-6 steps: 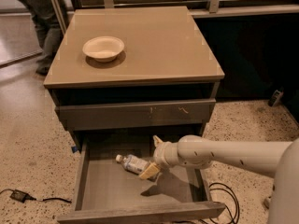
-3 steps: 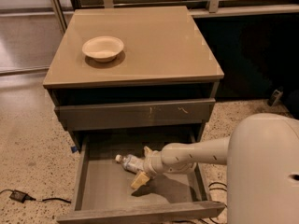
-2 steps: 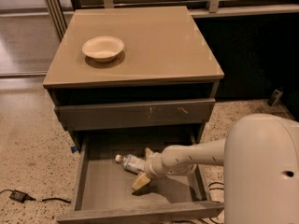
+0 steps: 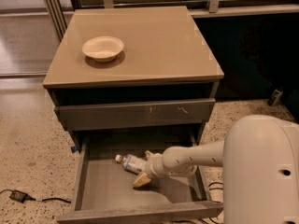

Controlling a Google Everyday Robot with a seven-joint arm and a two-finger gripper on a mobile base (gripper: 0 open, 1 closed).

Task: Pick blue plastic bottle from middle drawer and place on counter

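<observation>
The blue plastic bottle (image 4: pixel 130 163) lies on its side on the bare grey floor of the open middle drawer (image 4: pixel 106 191), white cap pointing left. My gripper (image 4: pixel 145 167) reaches in from the right at the bottle's base end. One tan finger (image 4: pixel 141 180) sits in front of the bottle and the other behind it. The jaws stand apart on either side of the bottle. The glossy tan counter (image 4: pixel 159 41) tops the cabinet above.
A white bowl (image 4: pixel 103 48) stands on the counter's left side. A shut drawer front with scratch marks (image 4: pixel 135 113) hangs above the open drawer. My white arm housing (image 4: pixel 264 171) fills the lower right. A black cable (image 4: pixel 18 196) lies on the speckled floor at left.
Over two seconds the gripper moved left and down to straddle the bottle's base end. In the last second it has barely moved, and the bottle has stayed put.
</observation>
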